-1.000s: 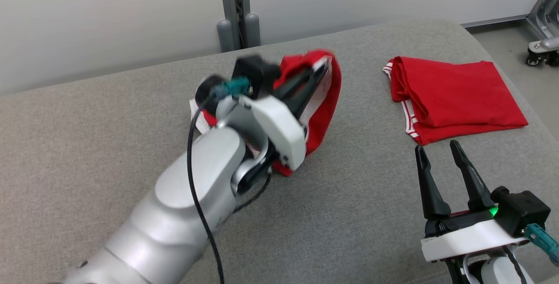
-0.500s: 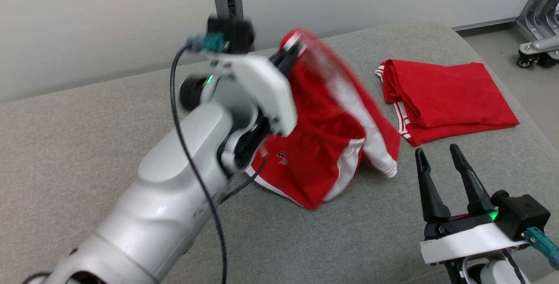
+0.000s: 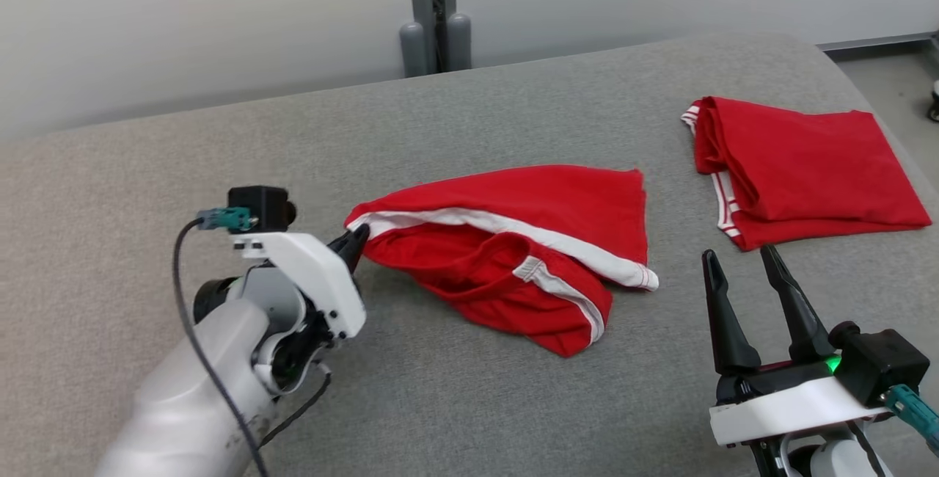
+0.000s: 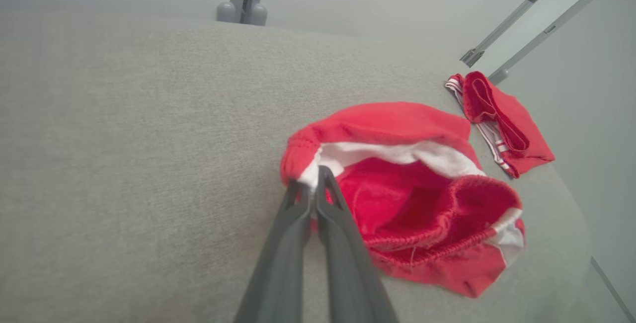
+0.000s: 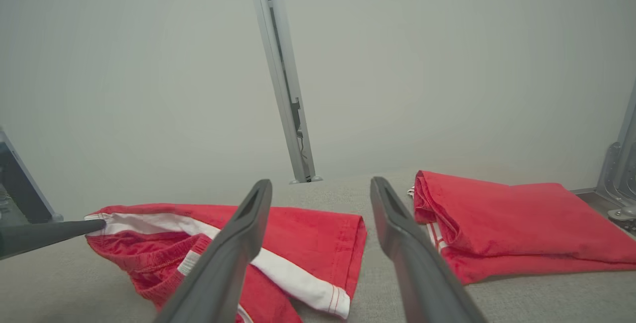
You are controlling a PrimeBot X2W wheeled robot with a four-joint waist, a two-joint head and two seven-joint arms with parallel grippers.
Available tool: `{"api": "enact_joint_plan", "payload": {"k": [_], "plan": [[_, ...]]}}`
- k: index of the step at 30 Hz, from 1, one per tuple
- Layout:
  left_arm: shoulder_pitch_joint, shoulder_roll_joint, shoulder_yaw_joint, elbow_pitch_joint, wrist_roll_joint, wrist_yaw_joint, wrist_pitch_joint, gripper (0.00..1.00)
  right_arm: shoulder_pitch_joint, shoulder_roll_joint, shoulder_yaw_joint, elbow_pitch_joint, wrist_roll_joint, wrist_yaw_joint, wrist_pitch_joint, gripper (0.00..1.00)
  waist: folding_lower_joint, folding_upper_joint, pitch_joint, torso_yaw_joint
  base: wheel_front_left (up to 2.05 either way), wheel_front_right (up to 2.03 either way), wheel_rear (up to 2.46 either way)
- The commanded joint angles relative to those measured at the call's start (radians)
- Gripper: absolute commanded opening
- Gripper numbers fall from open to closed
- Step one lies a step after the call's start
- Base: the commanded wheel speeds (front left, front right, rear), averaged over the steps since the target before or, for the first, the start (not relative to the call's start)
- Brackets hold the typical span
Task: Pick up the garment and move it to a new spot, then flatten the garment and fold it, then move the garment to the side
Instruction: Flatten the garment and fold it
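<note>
Red garment [image 3: 513,242] w/ white stripe, rumpled.

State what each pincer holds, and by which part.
The left pincer is shut on the crumpled red garment, pinching its edge at the white stripe's end. The right pincer is open, holding nothing.

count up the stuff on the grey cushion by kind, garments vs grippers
red garments: 2, the crumpled red fabric garment with a white stripe and the folded red fabric garment with striped trim
dark two-finger grippers: 2, the left gripper and the right gripper
total: 4
</note>
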Motion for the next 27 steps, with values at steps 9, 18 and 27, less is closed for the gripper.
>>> {"api": "enact_joint_plan", "payload": {"k": [9, 18, 27], "plan": [[0.036, 0.105, 0.005, -0.030, 0.023, -0.050, -0.035, 0.00, -0.015, -0.008, 0.016, 0.011, -0.002, 0.000, -0.005, 1.00, 0.0000, -0.0001, 0.020, 0.051, 0.00, 0.00, 0.00], [0.050, 0.096, 0.003, 0.009, 0.029, -0.059, -0.082, 1.00, -0.019, -0.015, 0.036, 0.022, 0.006, 0.000, -0.005, 1.00, 0.0000, -0.0001, 0.011, 0.054, 0.00, 0.00, 0.00], [0.112, 0.102, 0.045, -0.050, 0.042, -0.020, -0.243, 1.00, -0.013, -0.021, 0.057, 0.031, 0.020, 0.000, -0.005, 1.00, 0.0000, -0.0001, -0.016, 0.045, 0.00, 0.00, 0.00]]}}
